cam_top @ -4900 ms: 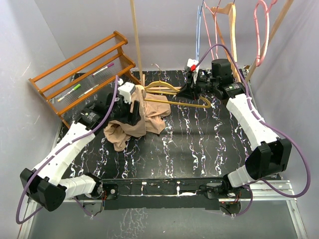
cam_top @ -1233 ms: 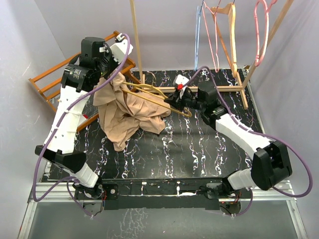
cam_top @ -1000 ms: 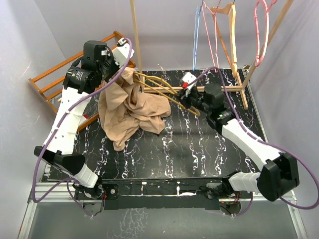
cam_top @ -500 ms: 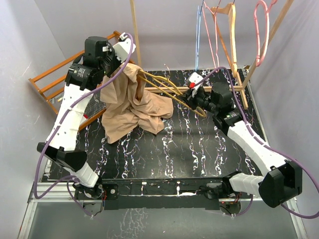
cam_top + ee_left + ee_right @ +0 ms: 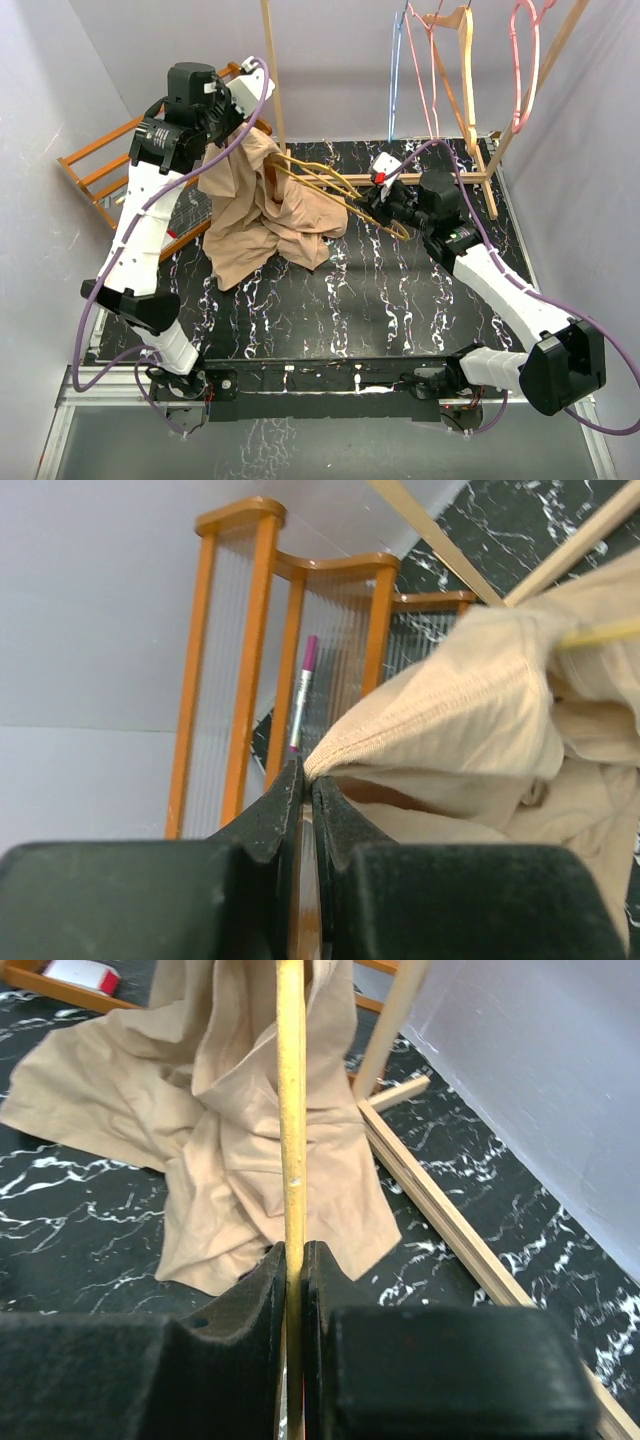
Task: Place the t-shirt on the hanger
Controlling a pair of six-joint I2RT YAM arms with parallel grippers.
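The left gripper (image 5: 304, 772), high over the bench's far-left corner, is clamped on a hemmed edge of the tan t-shirt (image 5: 470, 720); the cloth drapes down from it, lower folds lying on the black marbled bench (image 5: 400, 290); the right gripper (image 5: 293, 1256) pinches a bar of the mustard-yellow hanger (image 5: 291, 1110), whose far end meets the hanging cloth; an orange wooden rack (image 5: 232, 670) stands behind.

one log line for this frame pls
phase: threading | left gripper: shut on t-shirt edge, raised | right gripper: shut on hanger | hanger: far end hidden in fabric | t-shirt: lower part on table
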